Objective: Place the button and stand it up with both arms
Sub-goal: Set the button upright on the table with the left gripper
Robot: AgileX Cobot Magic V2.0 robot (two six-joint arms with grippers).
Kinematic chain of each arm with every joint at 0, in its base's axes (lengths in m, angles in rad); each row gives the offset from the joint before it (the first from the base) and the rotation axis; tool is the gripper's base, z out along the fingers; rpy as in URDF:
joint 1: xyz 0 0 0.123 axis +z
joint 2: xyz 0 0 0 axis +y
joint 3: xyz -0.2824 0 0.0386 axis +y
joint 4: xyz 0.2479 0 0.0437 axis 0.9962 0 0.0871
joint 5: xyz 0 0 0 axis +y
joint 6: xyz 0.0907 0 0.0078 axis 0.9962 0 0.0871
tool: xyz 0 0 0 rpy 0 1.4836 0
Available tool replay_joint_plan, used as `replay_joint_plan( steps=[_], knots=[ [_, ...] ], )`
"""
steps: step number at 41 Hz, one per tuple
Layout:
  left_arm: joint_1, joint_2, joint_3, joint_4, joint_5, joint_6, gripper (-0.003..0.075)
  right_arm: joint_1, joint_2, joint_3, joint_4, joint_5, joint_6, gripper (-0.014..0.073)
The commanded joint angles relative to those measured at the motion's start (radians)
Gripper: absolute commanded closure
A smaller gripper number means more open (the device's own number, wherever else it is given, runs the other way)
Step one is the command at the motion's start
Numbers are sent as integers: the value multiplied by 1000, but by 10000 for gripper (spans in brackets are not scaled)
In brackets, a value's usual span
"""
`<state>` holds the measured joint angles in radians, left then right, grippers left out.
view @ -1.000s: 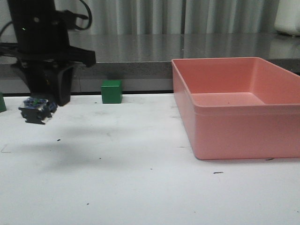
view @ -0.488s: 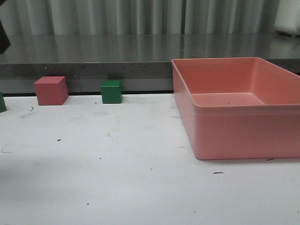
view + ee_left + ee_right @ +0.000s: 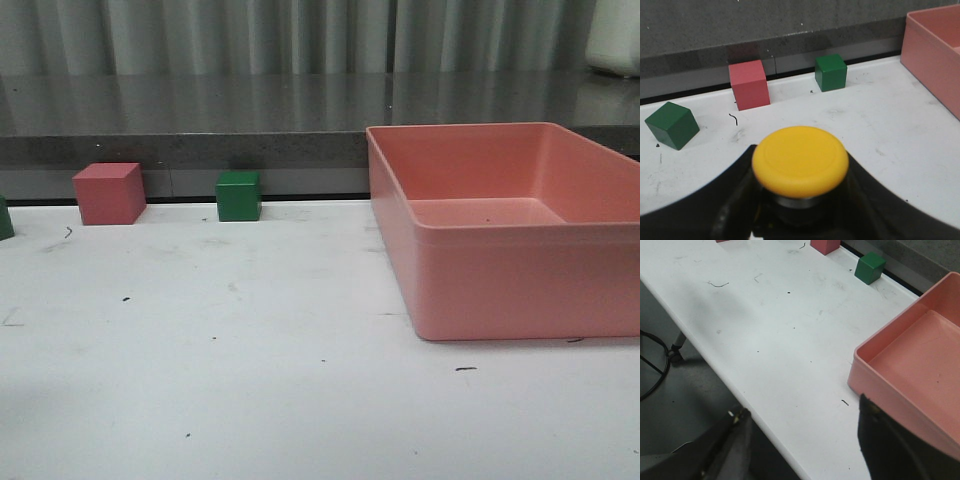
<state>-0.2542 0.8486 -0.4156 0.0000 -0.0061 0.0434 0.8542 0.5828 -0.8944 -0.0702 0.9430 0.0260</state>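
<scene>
The button point(image 3: 800, 160) shows only in the left wrist view. Its round yellow cap faces the camera and its black body sits between the black fingers point(image 3: 725, 205). My left gripper point(image 3: 800, 217) is shut on it and holds it above the white table point(image 3: 880, 130), short of the cubes. My right gripper point(image 3: 805, 440) is open and empty, high over the table's front edge point(image 3: 765, 425), with the pink bin point(image 3: 880, 367) just beyond one finger. Neither arm nor the button shows in the front view.
A red cube point(image 3: 108, 193) and a green cube point(image 3: 239, 195) stand at the table's back left. Another green cube point(image 3: 672, 125) lies turned at the far left. The large pink bin point(image 3: 500, 280) fills the right side. A grey ledge point(image 3: 200, 150) runs behind.
The left arm with the button has risen out of the front view at the left. That uncovered the red cube behind it.
</scene>
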Motion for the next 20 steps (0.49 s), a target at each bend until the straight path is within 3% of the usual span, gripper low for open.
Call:
replay_joint_plan(
  steps=[1, 7, 20],
  knots=[
    [1, -13, 58, -25, -315, -2, 481, -3, 5, -26, -6, -64, -7, 115],
    [1, 37, 131, -43, -534, -2, 481, -3, 5, -26, -6, -64, -7, 115],
    [1, 272, 138, -44, -776, -6, 481, -3, 5, -26, -6, -64, -7, 115]
  ],
)
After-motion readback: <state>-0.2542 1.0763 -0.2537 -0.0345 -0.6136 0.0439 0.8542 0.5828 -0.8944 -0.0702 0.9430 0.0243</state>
